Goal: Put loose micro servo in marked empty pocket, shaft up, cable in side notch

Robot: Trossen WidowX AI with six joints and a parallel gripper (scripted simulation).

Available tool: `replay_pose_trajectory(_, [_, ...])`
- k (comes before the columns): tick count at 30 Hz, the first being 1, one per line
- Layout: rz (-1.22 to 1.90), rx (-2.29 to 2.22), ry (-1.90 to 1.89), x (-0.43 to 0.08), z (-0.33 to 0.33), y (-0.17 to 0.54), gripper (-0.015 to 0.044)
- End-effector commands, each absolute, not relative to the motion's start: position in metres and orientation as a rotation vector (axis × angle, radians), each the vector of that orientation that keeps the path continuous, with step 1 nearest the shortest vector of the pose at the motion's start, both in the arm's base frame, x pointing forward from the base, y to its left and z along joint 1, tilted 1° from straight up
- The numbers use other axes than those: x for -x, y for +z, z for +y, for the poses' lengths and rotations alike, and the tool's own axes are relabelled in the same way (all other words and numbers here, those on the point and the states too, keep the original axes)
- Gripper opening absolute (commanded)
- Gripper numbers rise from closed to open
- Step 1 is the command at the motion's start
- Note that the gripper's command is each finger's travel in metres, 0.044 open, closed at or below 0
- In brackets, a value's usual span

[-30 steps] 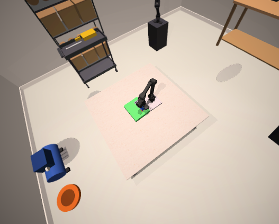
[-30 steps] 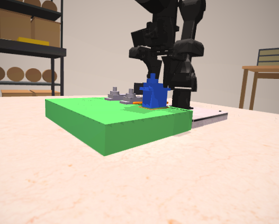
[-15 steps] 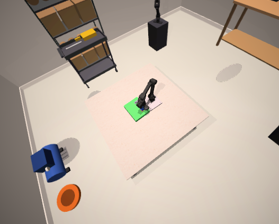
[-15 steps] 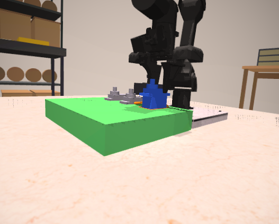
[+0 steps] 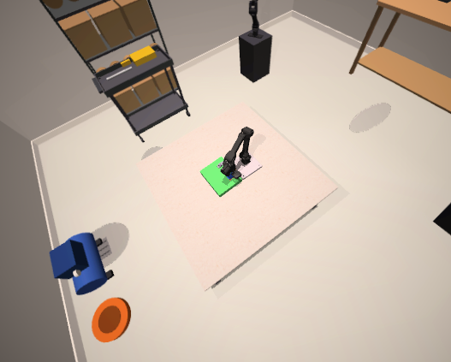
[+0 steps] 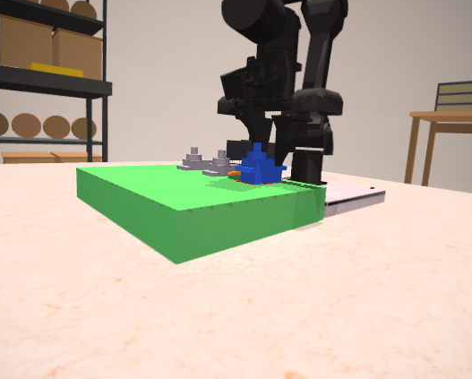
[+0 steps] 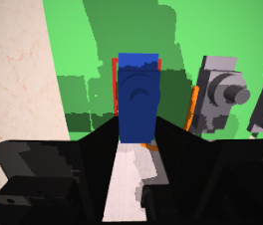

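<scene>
The blue micro servo [image 5: 229, 177] [image 6: 261, 173] [image 7: 136, 110] is upright, output shaft up, held in my gripper [image 6: 270, 150] [image 7: 136, 120], which is shut on it. In the exterior view its lower body is partly down inside the red-marked pocket outline [image 7: 115, 85], with the mounting ears a little above the green deck [image 5: 219, 185] [image 6: 162, 185] [image 7: 200, 25]. The orange cable [image 6: 234, 173] [image 7: 192, 107] runs out on the side toward the grey servos; whether it lies in the side notch cannot be told. The pocket's inside is hidden by the servo.
Two grey servos [image 6: 193, 161] [image 6: 221, 166] stand on the deck beside the pocket; the nearer one [image 7: 219, 95] is close to a finger in the wrist view. A pale plate [image 5: 252, 169] [image 6: 355, 194] adjoins the deck by the arm's base.
</scene>
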State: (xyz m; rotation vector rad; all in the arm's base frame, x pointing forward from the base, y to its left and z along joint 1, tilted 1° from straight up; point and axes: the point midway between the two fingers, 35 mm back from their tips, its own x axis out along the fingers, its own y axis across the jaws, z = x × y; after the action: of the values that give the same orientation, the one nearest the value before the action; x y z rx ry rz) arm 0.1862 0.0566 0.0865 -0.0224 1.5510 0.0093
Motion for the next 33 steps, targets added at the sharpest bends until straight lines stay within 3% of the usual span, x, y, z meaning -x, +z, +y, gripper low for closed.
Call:
replay_pose_trajectory(1, [1.549,0.024,0.009,-0.187,0.056,0.083,0.0])
replay_pose_trajectory(19, [1.549,0.024,0.009,-0.187,0.056,0.068,0.0])
replay_pose_trajectory(26, [1.549,0.024,0.009,-0.187,0.057,0.07,0.0184])
replay_pose_trajectory(33, [1.549,0.024,0.009,-0.185,0.057,0.096,0.0187])
